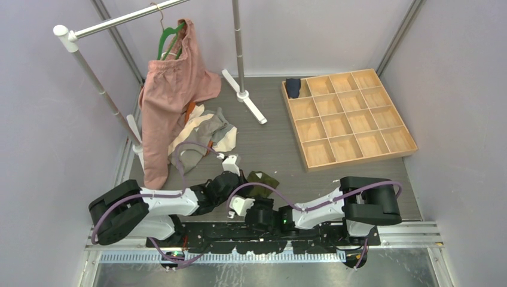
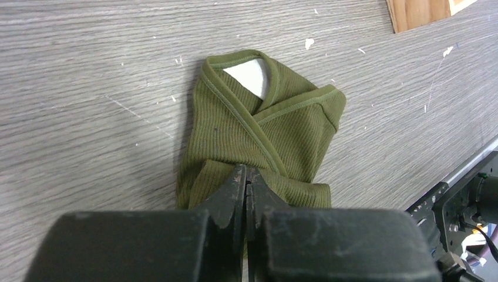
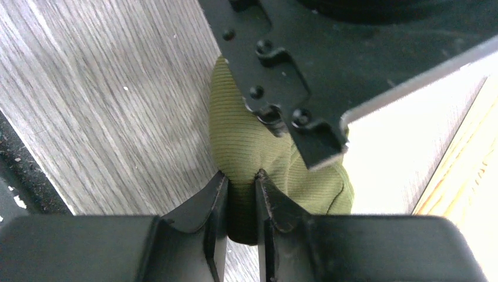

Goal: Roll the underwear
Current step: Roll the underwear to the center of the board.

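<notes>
Ribbed olive underwear (image 2: 235,135) is lying folded on woodgrain tabletop (image 2: 88,88); right gripper (image 3: 241,182) jaws are pinching it, left gripper (image 2: 245,176) jaws pressed together.

1. A robotics lab is indicated: the counter (image 1: 281,149) is enclosed by plain walls (image 1: 48,137).
2. A left arm (image 1: 167,202) and right arm (image 1: 323,209) are bolted at its near edge.
3. A clothes rack (image 1: 119,21) is staged.

The top view looks steeply down from high at the near edge, covering the whole table (image 1: 275,149). Both wrist views sit low and close — all three share the olive underwear (image 2: 264,147).
</notes>
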Robot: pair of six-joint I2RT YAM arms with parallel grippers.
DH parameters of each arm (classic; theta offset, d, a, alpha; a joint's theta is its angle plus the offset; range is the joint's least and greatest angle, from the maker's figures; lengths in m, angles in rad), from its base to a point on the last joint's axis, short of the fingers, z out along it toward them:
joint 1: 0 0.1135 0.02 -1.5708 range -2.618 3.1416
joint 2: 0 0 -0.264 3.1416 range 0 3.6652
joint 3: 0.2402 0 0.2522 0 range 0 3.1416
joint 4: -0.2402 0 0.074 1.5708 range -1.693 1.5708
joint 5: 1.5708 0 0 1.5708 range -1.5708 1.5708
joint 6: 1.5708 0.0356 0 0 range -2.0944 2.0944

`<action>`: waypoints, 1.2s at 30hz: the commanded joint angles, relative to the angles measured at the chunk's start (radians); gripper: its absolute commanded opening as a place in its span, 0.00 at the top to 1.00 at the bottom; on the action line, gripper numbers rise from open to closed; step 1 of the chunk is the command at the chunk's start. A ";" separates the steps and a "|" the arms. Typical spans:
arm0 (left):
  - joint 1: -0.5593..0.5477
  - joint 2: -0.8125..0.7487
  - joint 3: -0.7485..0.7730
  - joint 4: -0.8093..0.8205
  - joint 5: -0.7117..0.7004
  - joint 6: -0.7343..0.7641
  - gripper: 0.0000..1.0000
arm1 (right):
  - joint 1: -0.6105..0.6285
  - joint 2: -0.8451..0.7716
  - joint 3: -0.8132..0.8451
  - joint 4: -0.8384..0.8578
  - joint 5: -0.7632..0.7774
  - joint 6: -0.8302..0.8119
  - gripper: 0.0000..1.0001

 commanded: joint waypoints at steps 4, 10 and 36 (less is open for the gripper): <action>-0.002 -0.144 -0.042 -0.296 -0.105 -0.043 0.99 | 0.000 -0.040 -0.086 0.050 -0.026 0.136 0.92; -0.002 -0.373 -0.041 -0.463 -0.170 -0.045 0.99 | -0.007 -0.047 -0.118 0.126 -0.130 0.216 0.99; 0.001 -0.546 0.012 -0.476 0.059 0.173 0.99 | -0.367 -0.100 -0.297 0.644 -1.102 0.773 0.99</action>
